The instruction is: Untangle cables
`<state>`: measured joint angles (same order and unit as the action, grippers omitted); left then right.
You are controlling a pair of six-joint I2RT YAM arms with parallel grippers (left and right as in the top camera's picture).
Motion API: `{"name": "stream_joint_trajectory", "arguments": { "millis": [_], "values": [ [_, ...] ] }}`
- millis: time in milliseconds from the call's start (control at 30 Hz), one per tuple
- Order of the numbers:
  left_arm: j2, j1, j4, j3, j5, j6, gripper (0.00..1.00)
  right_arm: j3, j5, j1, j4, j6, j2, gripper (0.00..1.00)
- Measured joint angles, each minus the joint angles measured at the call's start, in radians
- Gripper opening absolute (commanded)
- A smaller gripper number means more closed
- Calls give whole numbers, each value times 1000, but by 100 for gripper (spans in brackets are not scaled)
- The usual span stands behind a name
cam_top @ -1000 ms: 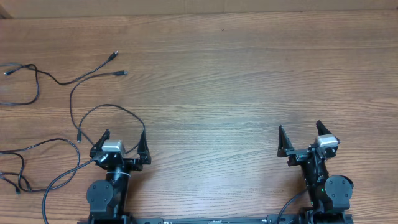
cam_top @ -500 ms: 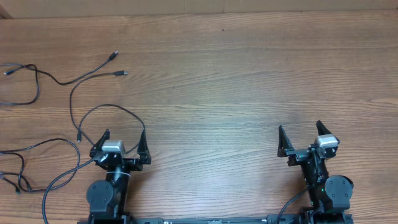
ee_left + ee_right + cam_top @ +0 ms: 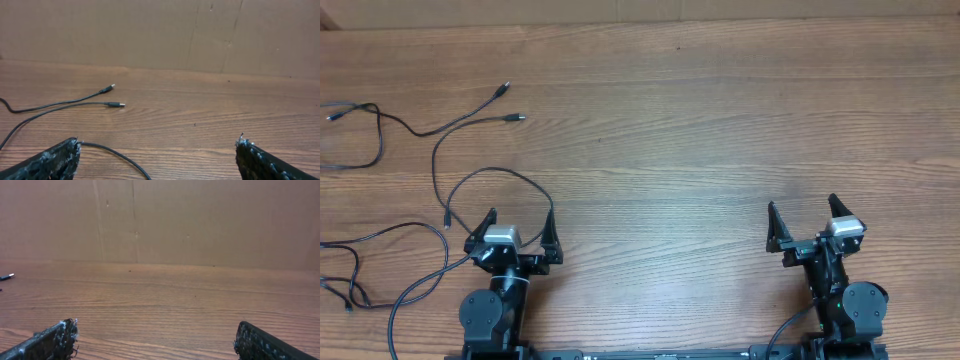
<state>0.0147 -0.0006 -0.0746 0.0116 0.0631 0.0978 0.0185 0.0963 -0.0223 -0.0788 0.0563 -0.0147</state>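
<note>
Thin black cables lie spread over the left side of the wooden table, with plug ends at the far left and near the upper left. One cable loops just ahead of my left gripper. My left gripper is open and empty; in the left wrist view a cable strand runs between its fingers on the table. Two plug ends lie further ahead. My right gripper is open and empty at the lower right, far from the cables; its wrist view shows bare wood.
A brown cardboard wall stands along the table's far edge. More cable loops lie at the lower left by the table's edge. One plug tip shows at the left edge of the right wrist view.
</note>
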Motion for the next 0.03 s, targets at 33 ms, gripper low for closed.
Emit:
{"name": "stream_joint_trajectory", "arguments": {
  "millis": [33],
  "values": [
    [0, 0, 0, 0, 0, 0, 100, 0, 0, 0, 0, 0, 0, 100]
  ]
}}
